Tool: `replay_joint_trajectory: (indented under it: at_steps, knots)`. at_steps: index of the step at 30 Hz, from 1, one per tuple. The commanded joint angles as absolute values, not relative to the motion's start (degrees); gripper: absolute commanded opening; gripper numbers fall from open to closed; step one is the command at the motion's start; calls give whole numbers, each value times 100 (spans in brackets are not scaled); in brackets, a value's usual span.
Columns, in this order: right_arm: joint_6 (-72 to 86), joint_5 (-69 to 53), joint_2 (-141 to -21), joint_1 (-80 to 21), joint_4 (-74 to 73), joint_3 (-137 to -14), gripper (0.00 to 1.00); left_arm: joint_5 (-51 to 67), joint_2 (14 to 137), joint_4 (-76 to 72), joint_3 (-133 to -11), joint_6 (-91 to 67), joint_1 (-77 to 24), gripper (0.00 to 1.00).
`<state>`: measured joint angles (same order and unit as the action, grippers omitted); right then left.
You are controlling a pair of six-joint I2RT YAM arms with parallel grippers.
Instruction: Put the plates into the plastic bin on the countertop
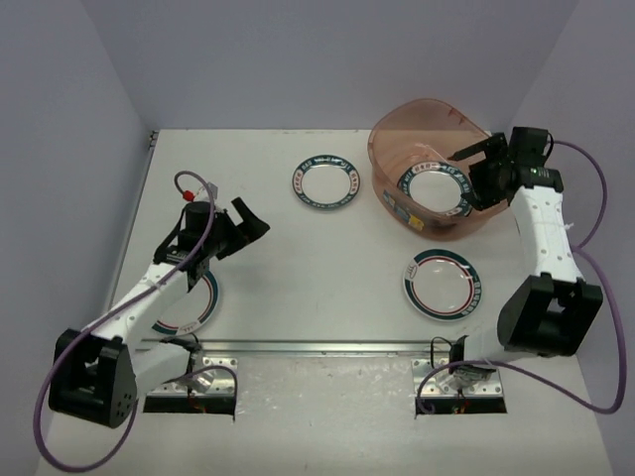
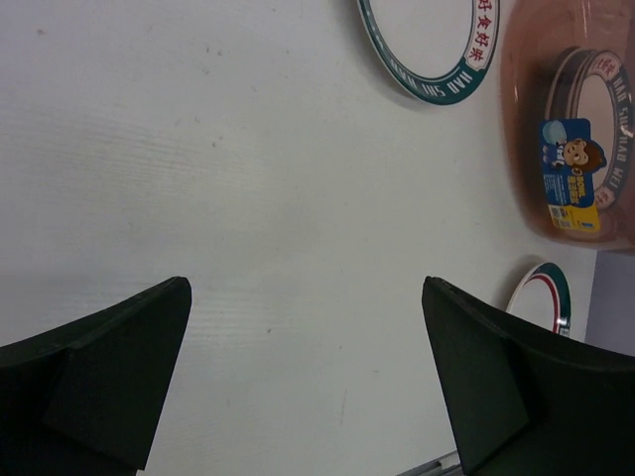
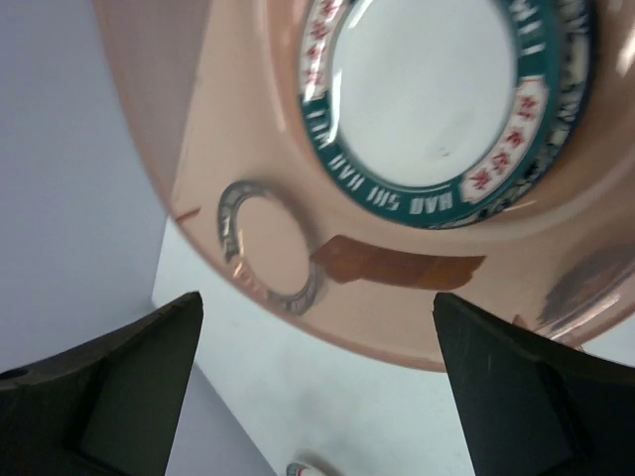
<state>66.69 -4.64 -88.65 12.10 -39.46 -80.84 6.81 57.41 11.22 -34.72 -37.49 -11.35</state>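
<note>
Nearest the arm bases, a half-hidden plate (image 1: pixel 203 302) lies flat on the white countertop (image 1: pixel 298 268) just beyond the metal rail (image 1: pixel 317 347), with the left arm (image 1: pixel 149 288) crossing over it. Well apart to its right sits a red-and-green-striped plate (image 1: pixel 444 283). The left gripper (image 1: pixel 253 220) hovers above bare tabletop, jaws spread wide with nothing between them.

Farther back, a teal-lettered plate (image 1: pixel 324 182) rests alone. Near it, at the far right, stands the plastic bin (image 1: pixel 387 149) with a teal-rimmed plate (image 1: pixel 434 190) flat on its floor — the right wrist view shows another patterned rim peeping from under it. The right gripper (image 1: pixel 472 175) hangs over the bin's right rim, jaws likewise wide and empty.

With three plates outside the bin, the job looks partly done. The hazards, as judged from here:
- **Bin:** a finger of the right gripper could catch the rolled rim on its way out and shove or tilt the light tub.
- **Loose plates:** they lie flat and offer only a thin edge, so a shallow pinch may skid a plate across the smooth top instead of lifting it.
- **Release:** a plate let go too high could chip those in the bin.
</note>
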Motion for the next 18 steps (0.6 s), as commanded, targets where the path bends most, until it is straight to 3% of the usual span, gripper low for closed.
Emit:
replay_joint_trajectory:
  at_steps: [1, 3, 8, 14, 16, 18]
  knots:
    - [6078, -2451, -7378, 1134, -1803, -6528, 99, 1017, 7070, -747, -4001, -4073, -1169, 100]
    - [5980, -3109, -6519, 1118, -870, -5830, 99, 1063, 8035, -1020, -4531, -4103, -1169, 100]
    - [5430, -4108, -5392, 1063, -791, -5331, 99, 1462, 10171, -1206, -5952, -4222, -1169, 99]
    - [5861, -5886, -4748, 1028, 664, -4187, 99, 1925, 12047, -784, -7582, -4254, -1160, 86]
    - [5891, -5901, -4521, 1010, 774, -3958, 99, 2124, 12582, -705, -7947, -4260, -1160, 83]
    - [5795, -5941, -4291, 1001, 755, -3761, 99, 2307, 12938, -451, -8423, -4234, -1168, 73]
